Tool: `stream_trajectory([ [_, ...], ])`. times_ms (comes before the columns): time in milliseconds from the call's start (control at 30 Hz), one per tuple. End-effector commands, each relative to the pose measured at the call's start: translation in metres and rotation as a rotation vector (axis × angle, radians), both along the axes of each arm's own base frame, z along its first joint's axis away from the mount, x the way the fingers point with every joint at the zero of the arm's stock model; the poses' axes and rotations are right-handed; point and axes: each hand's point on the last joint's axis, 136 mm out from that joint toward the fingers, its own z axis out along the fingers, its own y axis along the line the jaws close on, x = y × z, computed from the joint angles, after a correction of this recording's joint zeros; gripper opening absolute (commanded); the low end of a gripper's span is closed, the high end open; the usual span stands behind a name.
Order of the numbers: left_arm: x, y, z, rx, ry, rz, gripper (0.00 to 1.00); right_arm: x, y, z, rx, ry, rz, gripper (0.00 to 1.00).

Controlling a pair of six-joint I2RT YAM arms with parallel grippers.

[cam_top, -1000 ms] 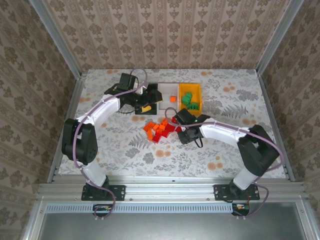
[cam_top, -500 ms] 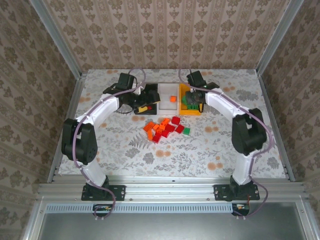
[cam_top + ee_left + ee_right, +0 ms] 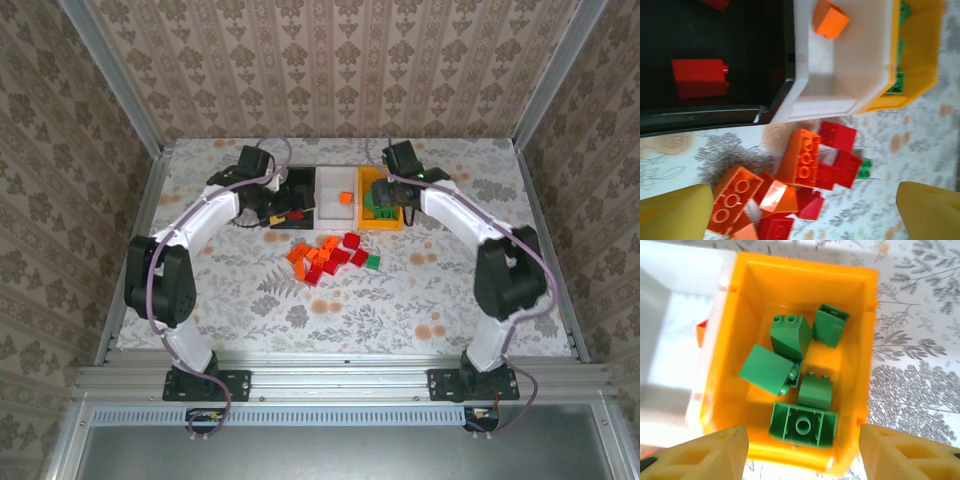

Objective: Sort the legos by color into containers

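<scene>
The near half of the bench [image 3: 300, 310] lies bare in front of both arm bases, with open strips down each side to the frame rails. At mid-bench sits the loose pile of red and orange legos [image 3: 325, 257], one green lego [image 3: 373, 262] just beside its right edge.

Beyond the pile, three bins stand wall to wall:
- The black bin [image 3: 715, 117] holds a red lego [image 3: 700, 78].
- The white bin [image 3: 840, 75] holds an orange lego [image 3: 830, 19].
- The yellow-orange bin [image 3: 790, 285] holds the green legos [image 3: 790, 370].

Each arm arcs outward, then bends in toward the row. The left tool [image 3: 805, 215] hangs over the black bin's near wall, its fingers spread wide and holding nothing. The right tool [image 3: 810, 455] hangs over the yellow-orange bin's near rim, only partly open and empty.
</scene>
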Motion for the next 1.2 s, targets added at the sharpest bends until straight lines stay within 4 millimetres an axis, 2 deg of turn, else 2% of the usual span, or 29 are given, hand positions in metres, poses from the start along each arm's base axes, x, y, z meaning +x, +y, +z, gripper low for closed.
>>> stream_trajectory([
  [0,-0.03,0.012,0.006,0.206,-0.088,-0.04,0.9,-0.019,-0.004,0.024,0.1,-0.137,-0.043,0.62],
  [100,-0.065,0.02,-0.023,0.324,-0.065,-0.067,0.82,-0.041,-0.012,0.016,0.132,-0.154,-0.066,0.61],
  [200,-0.091,0.024,-0.049,0.362,-0.022,-0.065,0.71,-0.053,-0.017,0.008,0.133,-0.167,-0.069,0.61],
  [333,-0.107,0.01,-0.074,0.352,0.038,-0.081,0.65,-0.054,-0.018,-0.001,0.134,-0.165,-0.078,0.6],
  [433,-0.109,0.005,-0.088,0.364,0.074,-0.074,0.6,-0.053,-0.017,-0.007,0.135,-0.155,-0.075,0.6],
  [533,-0.109,0.013,-0.1,0.415,0.096,-0.039,0.56,-0.054,-0.017,-0.01,0.138,-0.16,-0.077,0.6],
  [833,-0.099,0.0,-0.115,0.372,0.085,-0.033,0.51,-0.057,-0.018,-0.013,0.15,-0.172,-0.077,0.59],
  [967,-0.098,0.005,-0.124,0.41,0.099,-0.034,0.44,-0.06,-0.018,-0.016,0.16,-0.175,-0.078,0.59],
  [1167,-0.097,0.014,-0.117,0.444,0.072,-0.01,0.33,-0.06,-0.019,-0.011,0.163,-0.189,-0.078,0.58],
])
